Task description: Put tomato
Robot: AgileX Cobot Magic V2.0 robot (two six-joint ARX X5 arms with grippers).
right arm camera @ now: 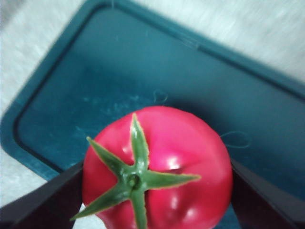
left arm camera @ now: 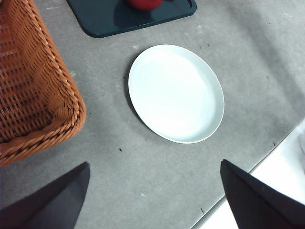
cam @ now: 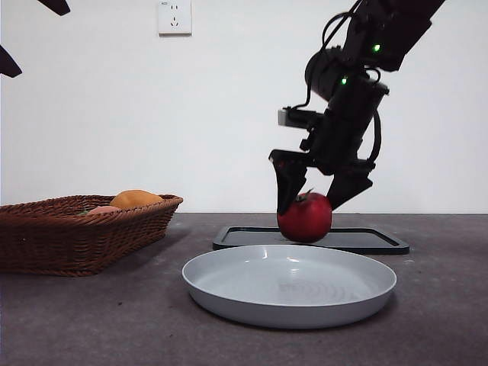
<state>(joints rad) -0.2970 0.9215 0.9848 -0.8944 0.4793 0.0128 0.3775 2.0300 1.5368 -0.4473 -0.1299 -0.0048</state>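
The red tomato point(cam: 305, 219) with a green spiky stem sits on the dark tray point(cam: 366, 240) behind the grey plate point(cam: 200, 284). My right gripper point(cam: 309, 204) comes down from the upper right, and its two jaws press against the tomato's two sides. In the right wrist view the tomato point(right arm camera: 162, 167) fills the space between the jaws point(right arm camera: 157, 200), over the tray point(right arm camera: 95, 71). My left gripper point(left arm camera: 152, 200) is open and empty, high above the table at the upper left. The tomato's edge point(left arm camera: 143, 4) just shows on the tray point(left arm camera: 119, 19).
A wicker basket point(cam: 76, 244) stands at the left with an orange fruit point(cam: 136, 199) and a small peach-coloured fruit point(cam: 103, 209) in it; it also shows in the left wrist view point(left arm camera: 28, 95). A wall socket point(cam: 174, 17) is on the back wall.
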